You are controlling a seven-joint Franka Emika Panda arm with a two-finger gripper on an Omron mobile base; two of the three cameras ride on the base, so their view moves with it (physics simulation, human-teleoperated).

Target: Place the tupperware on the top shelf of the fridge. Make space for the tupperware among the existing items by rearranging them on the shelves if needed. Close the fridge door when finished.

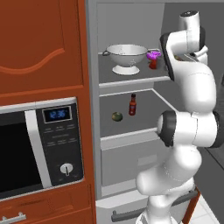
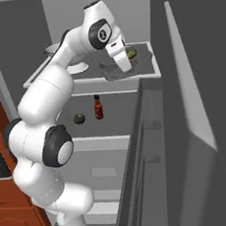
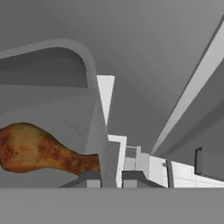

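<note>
Pinching: gripper (image 3: 108,181) closed almost fully, jaws on either side of a thin upright wall of the tupperware (image 3: 52,109); grip judged to be on that wall.
Contents: browned drumstick (image 3: 35,151) lying inside the tupperware, thick end away from the fingertips, bone end pointing at them.
Tupperware position: at the right end of the top shelf (image 2: 82,82) inside the fridge (image 1: 94,87), seemingly resting on the panel; contact with the shelf not certain.
Key relation: tupperware body extends to the left of the gripper in the hand view, with the held wall running straight away from the fingertips; a release calls for jaws opening sideways off that wall, then a pull back along it.
Neighbours: white colander (image 1: 127,56) at the left of the same shelf, small red item with a purple top (image 1: 153,55) between it and the arm, both apart from the tupperware.
Lower shelf: sauce bottle (image 1: 132,105) near greenish fruit (image 1: 117,116).
Fridge door (image 2: 200,125): open, standing to the right, closing not yet done.
</note>
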